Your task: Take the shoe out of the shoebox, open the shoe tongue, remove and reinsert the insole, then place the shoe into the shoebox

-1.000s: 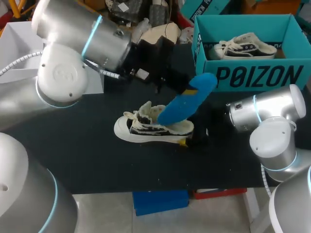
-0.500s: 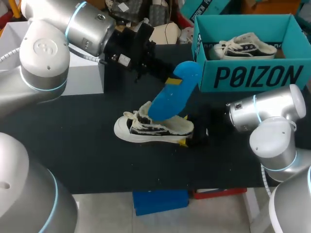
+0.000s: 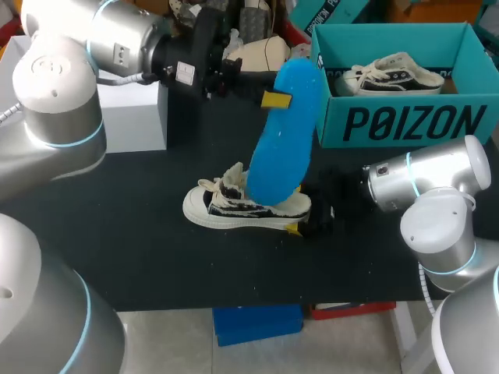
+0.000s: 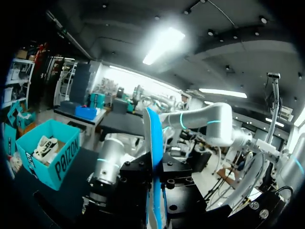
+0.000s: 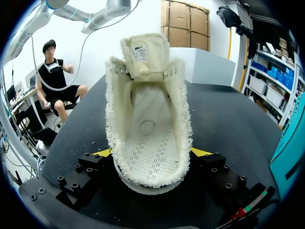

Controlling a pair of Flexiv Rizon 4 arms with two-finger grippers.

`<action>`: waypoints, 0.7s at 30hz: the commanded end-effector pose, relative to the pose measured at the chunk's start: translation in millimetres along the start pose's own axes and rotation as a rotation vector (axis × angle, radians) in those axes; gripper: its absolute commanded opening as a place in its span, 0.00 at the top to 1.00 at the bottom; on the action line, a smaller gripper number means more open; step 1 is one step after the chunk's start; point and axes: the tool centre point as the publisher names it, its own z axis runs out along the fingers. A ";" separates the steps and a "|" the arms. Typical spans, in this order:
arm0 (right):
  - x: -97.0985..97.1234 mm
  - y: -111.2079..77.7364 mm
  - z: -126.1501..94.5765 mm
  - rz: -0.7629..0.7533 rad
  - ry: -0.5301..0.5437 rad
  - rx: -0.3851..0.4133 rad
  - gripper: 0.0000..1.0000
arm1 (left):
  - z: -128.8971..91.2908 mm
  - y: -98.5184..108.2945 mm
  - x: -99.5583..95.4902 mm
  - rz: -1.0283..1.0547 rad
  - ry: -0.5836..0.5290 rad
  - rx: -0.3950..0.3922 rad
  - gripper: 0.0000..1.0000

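A white canvas shoe with black trim lies on its sole in the middle of the black table. My right gripper is shut on its heel. In the right wrist view both yellow tips press the shoe from either side; the tongue is folded back and the inside is bare. My left gripper is shut on a blue insole, which it holds almost upright above the shoe. Seen edge-on, the insole stands between the left gripper's fingers.
The teal shoebox stands open at the back right with a second shoe inside; it also shows as shoebox beside my right arm. A white box sits at the back left.
My left arm has drawn back to the left and swung the insole up from a low slant to nearly upright. The shoe and my right gripper have stayed put.
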 end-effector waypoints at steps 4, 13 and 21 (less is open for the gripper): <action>0.6 -2.6 1.5 0.001 0.000 0.001 1.00 | 5.6 -37.1 30.0 -0.042 -0.051 0.064 1.00; 0.6 -2.6 1.5 0.001 0.000 0.001 1.00 | 7.1 -71.2 63.7 -0.007 -0.060 0.115 1.00; 0.6 -2.6 1.5 0.001 0.000 0.001 1.00 | 7.2 -90.2 83.9 -0.013 0.007 0.226 1.00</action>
